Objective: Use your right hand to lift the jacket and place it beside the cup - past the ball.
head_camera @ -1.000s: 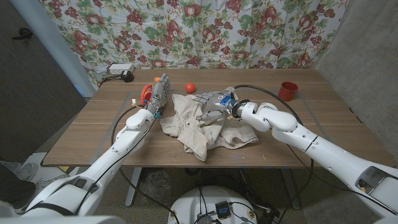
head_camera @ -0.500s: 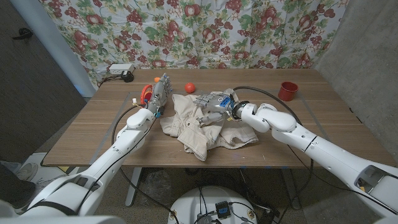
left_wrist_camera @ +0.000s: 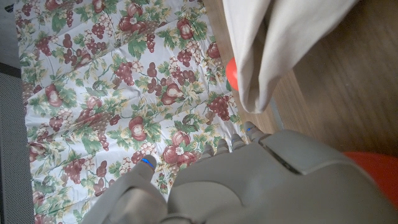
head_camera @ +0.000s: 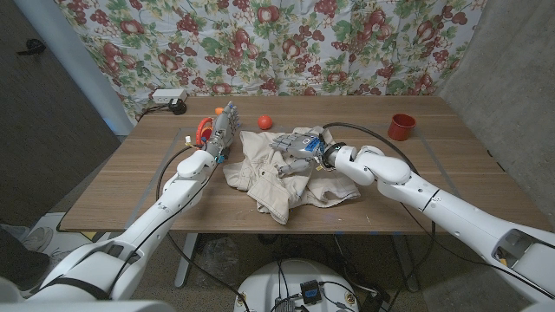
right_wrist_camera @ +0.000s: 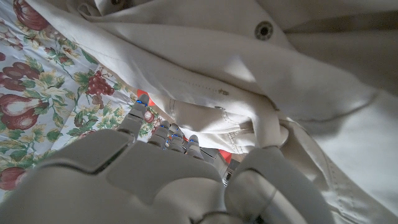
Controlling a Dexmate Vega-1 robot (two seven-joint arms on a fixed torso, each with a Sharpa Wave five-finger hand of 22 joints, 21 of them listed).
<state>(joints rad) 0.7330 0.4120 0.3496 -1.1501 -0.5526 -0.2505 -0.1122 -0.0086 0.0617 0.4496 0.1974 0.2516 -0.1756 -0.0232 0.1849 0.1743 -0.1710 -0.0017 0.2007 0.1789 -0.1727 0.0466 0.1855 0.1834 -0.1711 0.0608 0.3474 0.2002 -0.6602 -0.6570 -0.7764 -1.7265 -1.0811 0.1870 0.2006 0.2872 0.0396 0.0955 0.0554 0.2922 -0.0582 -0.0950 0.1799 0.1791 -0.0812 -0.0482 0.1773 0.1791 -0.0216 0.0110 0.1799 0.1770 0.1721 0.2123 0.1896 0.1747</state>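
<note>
- Jacket [head_camera: 286, 173]: cream cloth, crumpled in a heap at the middle of the wooden table [head_camera: 130, 182], with one fold hanging toward the near edge.
- Right hand [head_camera: 293, 144] sits on the jacket's far part, at about 12 o'clock of the heap. Its fingers are open and flat on the cloth, so it holds nothing.
- Ball [head_camera: 265, 120], orange, lies just beyond the jacket at about 11 o'clock, apart from it.
- Cup [head_camera: 401, 126], red, stands well off at about 2 o'clock, near the table's far right.
- Left hand [head_camera: 224, 126] stands upright just beside the jacket at 10 o'clock, fingers straight and close together, holding nothing.
- Flowered curtain [head_camera: 286, 43] hangs behind the table; a power strip [head_camera: 167, 96] lies at the far left edge.
</note>
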